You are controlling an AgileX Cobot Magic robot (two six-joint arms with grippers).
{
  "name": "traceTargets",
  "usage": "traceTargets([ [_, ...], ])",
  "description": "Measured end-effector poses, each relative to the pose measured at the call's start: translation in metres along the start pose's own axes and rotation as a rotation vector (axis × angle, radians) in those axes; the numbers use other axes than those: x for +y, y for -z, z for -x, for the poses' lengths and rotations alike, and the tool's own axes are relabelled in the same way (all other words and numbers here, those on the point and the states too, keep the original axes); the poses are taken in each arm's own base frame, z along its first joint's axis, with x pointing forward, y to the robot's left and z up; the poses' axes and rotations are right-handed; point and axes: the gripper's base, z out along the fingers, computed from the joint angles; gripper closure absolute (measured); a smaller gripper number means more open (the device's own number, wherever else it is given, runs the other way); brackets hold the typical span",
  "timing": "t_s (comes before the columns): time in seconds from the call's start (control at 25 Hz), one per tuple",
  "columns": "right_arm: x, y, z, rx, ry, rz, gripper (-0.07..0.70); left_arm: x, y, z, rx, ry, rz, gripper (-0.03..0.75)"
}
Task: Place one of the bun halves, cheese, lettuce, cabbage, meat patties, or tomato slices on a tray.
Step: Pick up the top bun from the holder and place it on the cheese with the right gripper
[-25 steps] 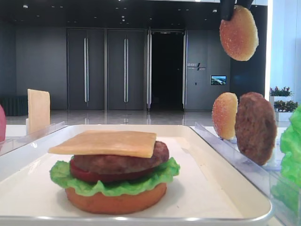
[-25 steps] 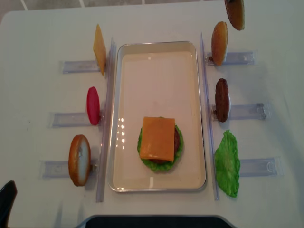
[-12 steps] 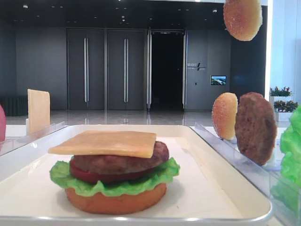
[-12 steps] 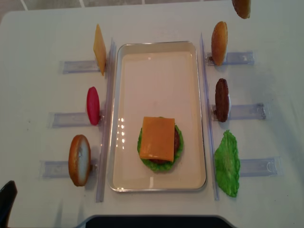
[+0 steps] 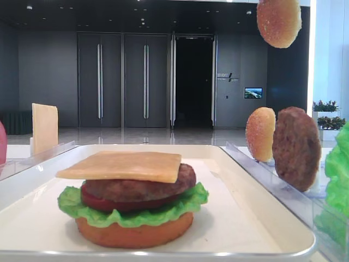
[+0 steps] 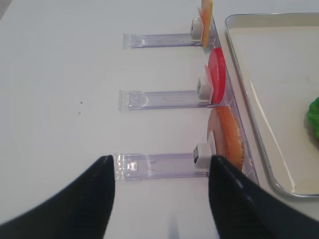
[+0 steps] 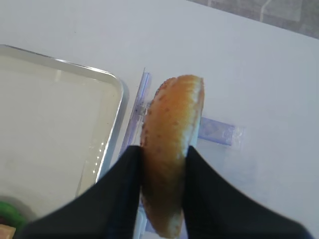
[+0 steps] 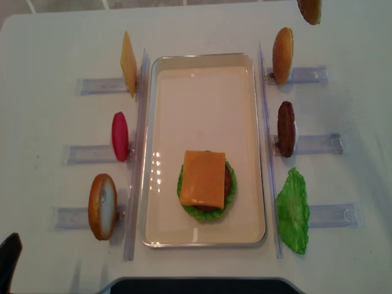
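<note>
My right gripper point(image 7: 163, 155) is shut on a speckled golden bun half point(image 7: 172, 144), held on edge. That bun half point(image 5: 278, 22) hangs high at the upper right, above the far right rack point(image 8: 310, 9). The white tray point(image 8: 205, 57) lies in the middle with a stack on it: flat bottom bun, lettuce point(image 5: 131, 214), tomato slice, meat patty point(image 5: 139, 188) and cheese point(image 8: 204, 179) on top. My left gripper point(image 6: 159, 162) is open and empty, well above the table, off the near left rack.
Clear racks flank the tray. On the left stand a cheese slice point(image 8: 128, 63), a red tomato slice point(image 8: 120, 136) and a bun piece point(image 8: 102, 206). On the right are another bun half point(image 8: 282, 55), a patty point(image 8: 285, 128) and a lettuce leaf point(image 8: 293, 211).
The right gripper has lifted the bun half higher, toward the top edge of both overhead views; in the last half second it hardly moved. The left gripper stays still.
</note>
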Motion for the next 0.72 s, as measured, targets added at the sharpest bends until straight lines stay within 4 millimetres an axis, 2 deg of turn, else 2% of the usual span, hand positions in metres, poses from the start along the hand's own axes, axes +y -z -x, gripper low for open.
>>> traceTargets([
  [0.28,0.002,0.01,-0.022,0.029,0.005,0.02,0.423,0.0,0.0,0.0,0.0,0.0,0.0,0.262],
  [0.72,0.007,0.042,-0.092,0.069,-0.011,0.048,0.423,0.0,0.0,0.0,0.0,0.001,0.0,0.262],
])
